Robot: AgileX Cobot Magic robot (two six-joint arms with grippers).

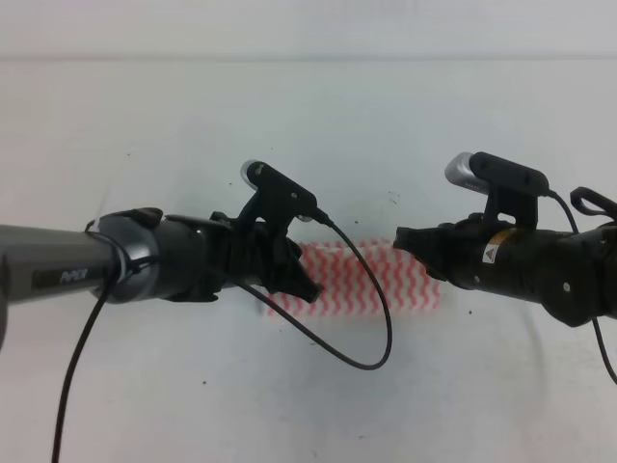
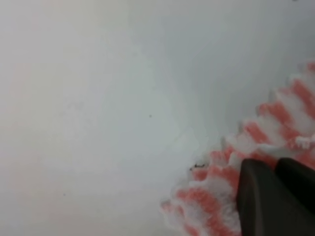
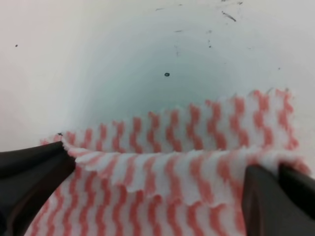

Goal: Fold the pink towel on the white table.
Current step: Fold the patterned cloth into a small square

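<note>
Lying folded (one pink towel point(image 1: 371, 278)), two claws beside

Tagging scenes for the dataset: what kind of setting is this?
Likely a lab or test bench, not a home: a plain white table fills the view, bare but for one pink towel, worked by the left gripper and right gripper.

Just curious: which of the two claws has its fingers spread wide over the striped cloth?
The right gripper: its fingers straddle the pink towel. The left gripper shows fingers close together.
</note>
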